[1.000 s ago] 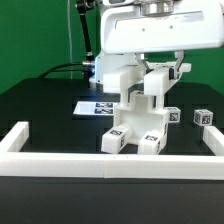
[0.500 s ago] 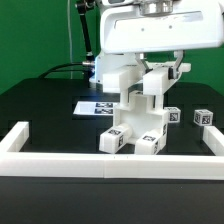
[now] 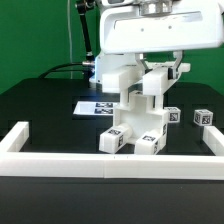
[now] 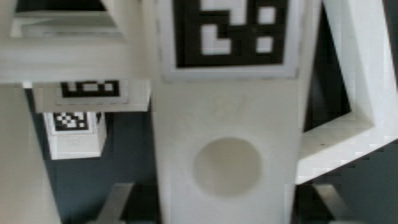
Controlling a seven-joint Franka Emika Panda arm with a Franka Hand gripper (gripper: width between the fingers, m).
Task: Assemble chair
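The chair (image 3: 138, 122) is a white blocky stack of joined parts standing mid-table, with tagged ends at its base facing the front rail. My gripper (image 3: 152, 88) comes down on its upright piece from above. In the wrist view a broad white chair bar (image 4: 228, 120) with a black-and-white tag and a round dimple fills the space between my fingers (image 4: 128, 198), and my gripper (image 4: 228, 202) is shut on it. Two small tagged chair blocks (image 3: 172, 116) (image 3: 204, 117) lie loose toward the exterior view's right. Another tagged chair piece (image 4: 75, 118) shows behind the bar.
The marker board (image 3: 92, 106) lies flat on the black table behind the chair, toward the exterior view's left. A low white border rail (image 3: 100, 162) runs along the front and turns back at both sides. Cables hang behind the arm.
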